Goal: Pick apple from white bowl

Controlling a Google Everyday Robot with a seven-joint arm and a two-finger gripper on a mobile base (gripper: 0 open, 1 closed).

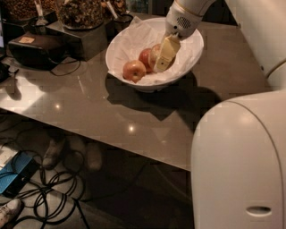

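The white bowl [187,62], lined with crinkled white paper, stands on the grey table and holds three apples. The pale apple [154,50] lies at the bowl's middle, mostly hidden behind my gripper. A deep-red apple [145,58] lies just left of it. An orange-red apple [134,70] lies at the front left. My gripper [164,56] reaches down into the bowl from the upper right. The cream-coloured block it holds rests against the pale apple's right side.
A black box [35,49] with cables and dark containers of dried plants [80,13] stand on the table left of the bowl. My white arm and base [241,156] fill the right side. Cables and a blue box [15,176] lie on the floor.
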